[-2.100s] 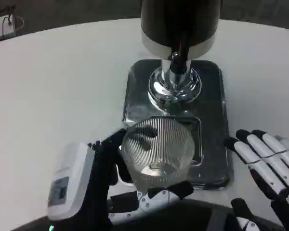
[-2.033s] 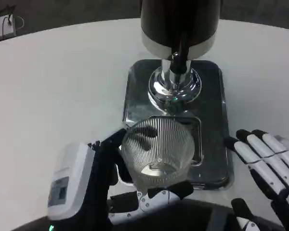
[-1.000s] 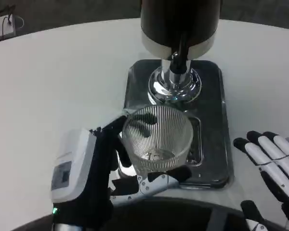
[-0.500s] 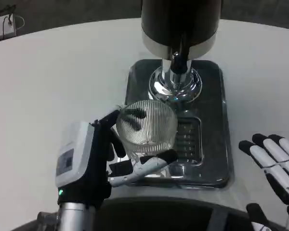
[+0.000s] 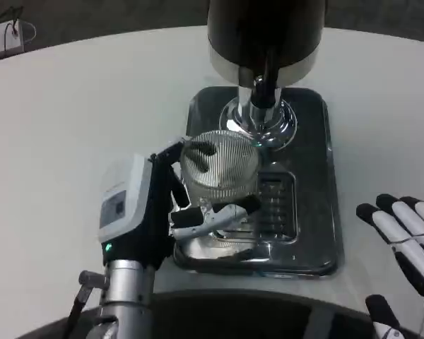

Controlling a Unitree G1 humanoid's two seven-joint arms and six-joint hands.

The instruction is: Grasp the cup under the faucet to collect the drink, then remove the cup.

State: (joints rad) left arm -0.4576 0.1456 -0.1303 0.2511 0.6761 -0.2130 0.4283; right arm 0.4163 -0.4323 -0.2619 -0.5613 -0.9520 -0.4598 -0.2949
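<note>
A clear ribbed cup [image 5: 220, 166] is held upright by my left hand [image 5: 152, 212], whose fingers wrap its near and left sides. The cup hangs over the left part of the steel drip tray [image 5: 311, 212], just in front and left of the chrome faucet [image 5: 261, 92] under the dark dispenser [image 5: 265, 32]. I cannot tell if any drink is in the cup. My right hand [image 5: 410, 244] hovers over the table's right side with its fingers spread and nothing in it.
The tray's slotted grate [image 5: 274, 208] sits right of the cup. White table [image 5: 78, 120] spreads out to the left and right. A small white device with wires [image 5: 3, 35] lies at the far left corner.
My left hand has carried the cup away from me, closer to the faucet. The right hand has barely moved at the picture's lower right.
</note>
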